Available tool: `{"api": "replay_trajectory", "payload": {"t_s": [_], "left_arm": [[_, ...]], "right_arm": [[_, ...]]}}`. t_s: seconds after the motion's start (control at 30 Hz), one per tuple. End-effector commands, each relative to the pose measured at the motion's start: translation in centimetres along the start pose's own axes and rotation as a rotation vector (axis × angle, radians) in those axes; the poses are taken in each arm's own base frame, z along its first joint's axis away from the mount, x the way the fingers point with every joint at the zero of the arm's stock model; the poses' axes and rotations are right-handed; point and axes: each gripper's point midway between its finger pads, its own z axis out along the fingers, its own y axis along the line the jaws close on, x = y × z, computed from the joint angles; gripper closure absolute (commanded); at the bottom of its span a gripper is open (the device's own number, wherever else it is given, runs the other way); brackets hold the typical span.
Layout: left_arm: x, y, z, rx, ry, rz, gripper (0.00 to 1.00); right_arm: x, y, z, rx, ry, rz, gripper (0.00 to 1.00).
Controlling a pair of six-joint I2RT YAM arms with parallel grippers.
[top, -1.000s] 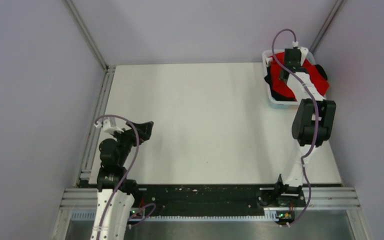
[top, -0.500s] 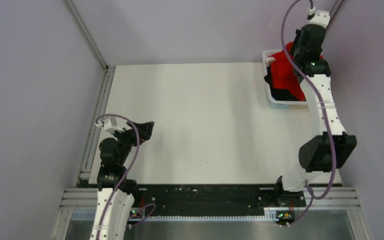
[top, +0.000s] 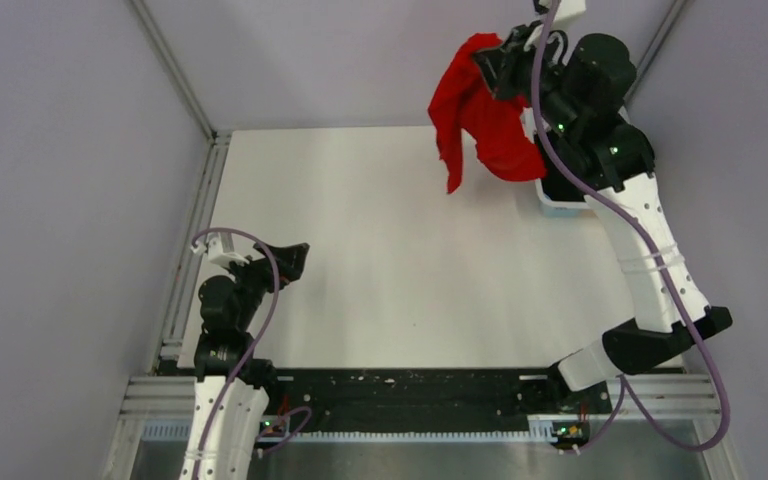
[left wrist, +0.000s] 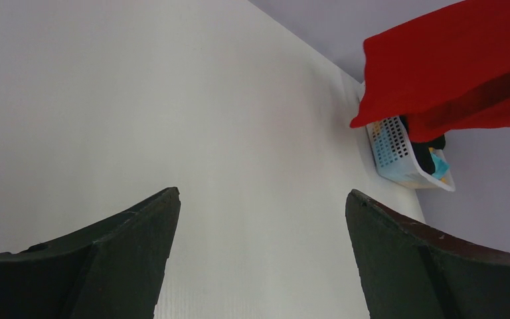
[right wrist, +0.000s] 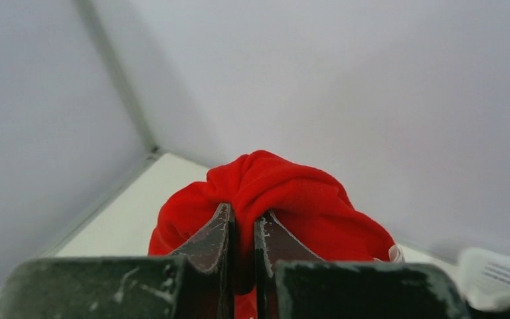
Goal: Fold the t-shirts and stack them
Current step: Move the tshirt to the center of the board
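Fetch step: red t-shirt (top: 485, 125) hangs far right, pinched tight by right gripper (right wrist: 242, 216). Left gripper (left wrist: 262, 194) gapes, empty. Next: spread it flat.

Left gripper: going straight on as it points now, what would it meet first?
Likely only the bare table; the red t-shirt and basket sit off to the right, though depth is unclear.

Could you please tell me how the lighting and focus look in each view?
Top external: soft, even light, no glare, shirt sharp above the table. Left wrist: the open left gripper reads dark and featureless, the basket crisp. Right wrist: the right gripper, shut on the shirt, is in focus; the walls behind look flat.
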Motion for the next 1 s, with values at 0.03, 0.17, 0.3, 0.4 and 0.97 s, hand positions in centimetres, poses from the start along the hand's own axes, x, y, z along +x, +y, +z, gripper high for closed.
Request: {"api": "replay_trajectory", "payload": {"t_s": [0.03, 0.17, 0.3, 0.4, 0.97], "left_arm": [[-0.7, -0.4, 0.1, 0.009, -0.03, -0.008, 0.01], [-0.9, -0.1, -0.1, -0.028, -0.028, -0.024, 0.01], [-1.1, -0.3, -0.4, -0.043, -0.023, -0.054, 0.01], [-1.1, -0.5, -0.6, -0.049, -0.01, -0.071, 0.01], [6.0, 1.8, 2.2, -0.217, 0.375, -0.175, 0.01]], "right_arm": [[-4.4, 11.8, -2.6, -0.428, -0.095, 0.085, 1.0], [-2.8, 14.9, -2.8, -0.538, -0.043, 0.154, 1.0], [1.4, 15.1, -2.5, -0.538, 0.004, 0.227, 1.0], [5.3, 11.6, -2.3, -0.322, 0.036, 0.261, 1.0], [33.8, -8.2, -10.7, 0.723, 0.623, 0.053, 0.78]]}}
